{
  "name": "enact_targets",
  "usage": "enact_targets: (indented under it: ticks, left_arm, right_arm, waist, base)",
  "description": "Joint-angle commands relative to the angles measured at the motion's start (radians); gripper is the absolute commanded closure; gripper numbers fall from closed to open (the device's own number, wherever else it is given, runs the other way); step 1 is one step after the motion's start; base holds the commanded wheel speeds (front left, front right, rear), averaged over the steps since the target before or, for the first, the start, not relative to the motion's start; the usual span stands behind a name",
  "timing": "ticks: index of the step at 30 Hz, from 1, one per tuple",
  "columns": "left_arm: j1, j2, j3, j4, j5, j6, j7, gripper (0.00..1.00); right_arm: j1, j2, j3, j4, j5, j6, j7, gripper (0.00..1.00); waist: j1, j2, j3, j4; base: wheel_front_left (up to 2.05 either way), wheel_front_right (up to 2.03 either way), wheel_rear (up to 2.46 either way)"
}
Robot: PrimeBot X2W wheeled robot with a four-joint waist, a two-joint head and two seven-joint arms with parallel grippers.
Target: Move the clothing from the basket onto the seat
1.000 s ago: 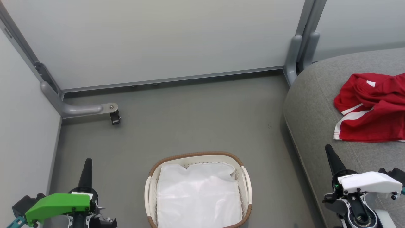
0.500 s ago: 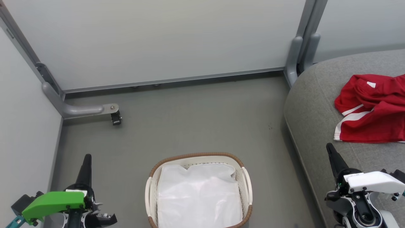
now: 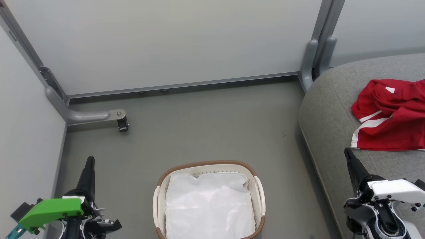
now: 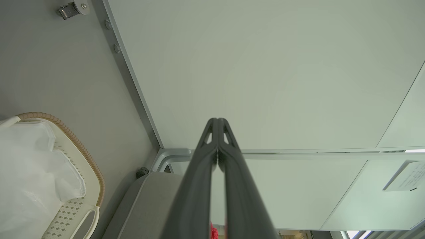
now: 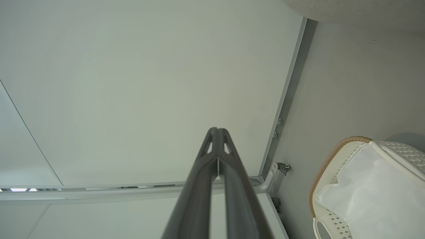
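Red clothing with white stripes [image 3: 391,116] lies bunched on the grey seat [image 3: 327,109] at the right. On the floor at the bottom centre stands the white basket [image 3: 208,167] with its brown rim; inside it I see just the white liner [image 3: 209,205]. My left gripper [image 3: 90,159] is at the lower left, shut and holding nothing, its tips together [image 4: 217,120]. Over the seat's front edge at the lower right is my right gripper [image 3: 347,151], also shut and holding nothing [image 5: 216,129]. A sliver of red clothing [image 4: 212,230] peeks out beside the left fingers.
Pale partition walls with grey frames close off the back and left. A grey bracket with a small caster [image 3: 122,124] juts from the left corner. A grey post [image 3: 310,58] stands at the seat's back corner. Grey floor [image 3: 206,126] lies between basket and wall.
Both grippers have risen slightly, the left also drifting left. The whole scene shifts slightly down, so the camera moved a little.
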Motion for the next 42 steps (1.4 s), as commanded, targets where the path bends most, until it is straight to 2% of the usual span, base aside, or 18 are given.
enact_targets:
  ticks: [1,42]
  left_arm:
    - [-0.02,0.006,0.006,-0.006,-0.021,-0.007,0.008,1.0]
    - [-0.017,0.006,0.007,-0.007,-0.037,-0.009,0.013,1.0]
  right_arm:
    - [0.01,-0.006,-0.004,-0.006,0.021,0.0,0.007,1.0]
    - [0.011,-0.006,-0.006,-0.008,0.038,0.0,0.011,1.0]
  waist:
    - [0.0,0.0,0.0,0.0]
    - [0.0,0.0,-0.002,0.001]
  base:
    - [0.0,0.0,0.0]
    - [0.0,0.0,0.0]
